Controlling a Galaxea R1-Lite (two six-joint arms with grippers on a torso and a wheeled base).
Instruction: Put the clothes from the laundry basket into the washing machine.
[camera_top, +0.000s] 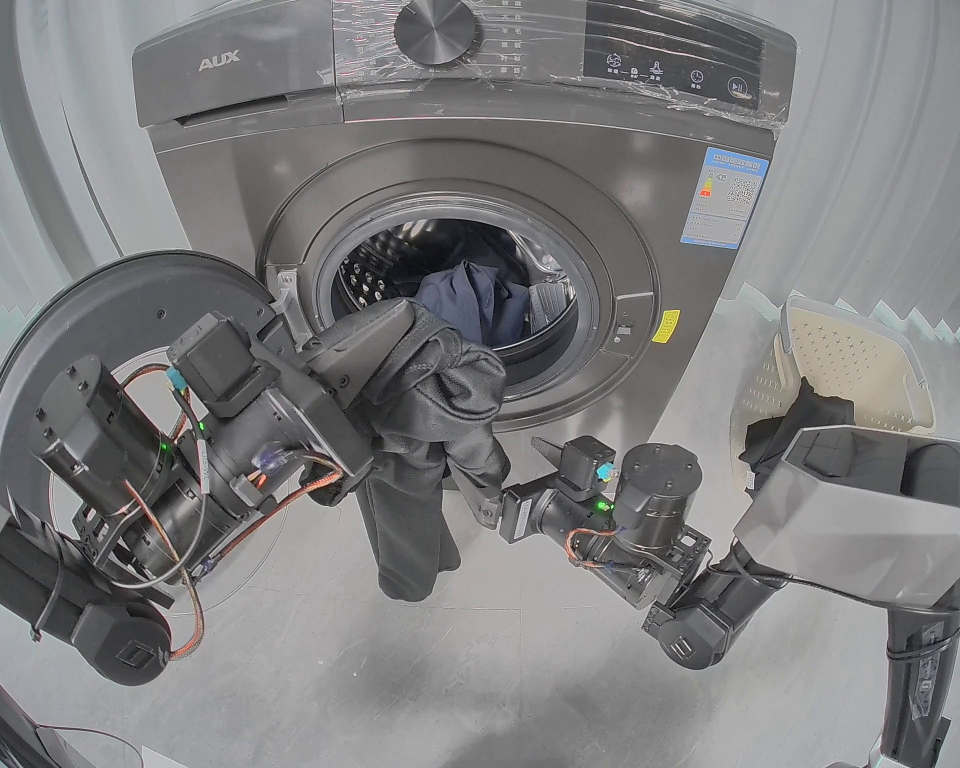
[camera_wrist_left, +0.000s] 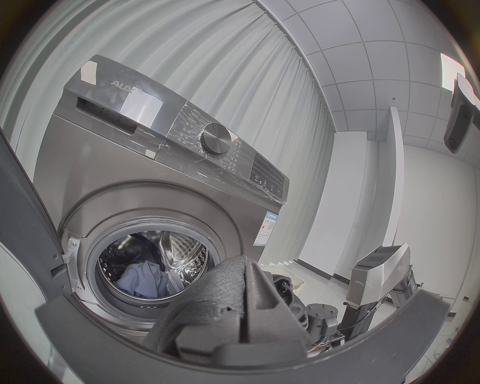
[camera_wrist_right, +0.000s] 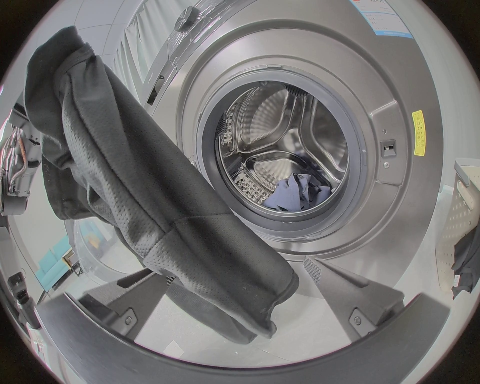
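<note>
The left gripper (camera_top: 396, 326) is clamped tight on a dark grey mesh garment (camera_top: 440, 400), its fingers (camera_wrist_left: 260, 305) pressed together in the left wrist view with the cloth bunched against them. It holds the garment up just in front of the lower left rim of the drum opening (camera_top: 450, 290). From that grip the garment drapes over the gripper and hangs down in long folds toward the floor, outside the machine. The right gripper (camera_top: 512, 482) sits lower, just beside the hanging cloth. Its jaws stand wide apart and grip nothing, and in the right wrist view the garment's hem hangs between and in front of its two fingers (camera_wrist_right: 350, 300). Behind both is the washing machine (camera_top: 620, 200), its round door (camera_top: 110, 310) swung fully open on the robot's left. A dark blue piece of clothing (camera_top: 475, 300) lies at the bottom of the steel drum. The laundry basket (camera_top: 850, 360), pale and perforated, stands on the floor to the right of the machine, with dark clothes (camera_top: 800, 415) draped over its near edge.
</note>
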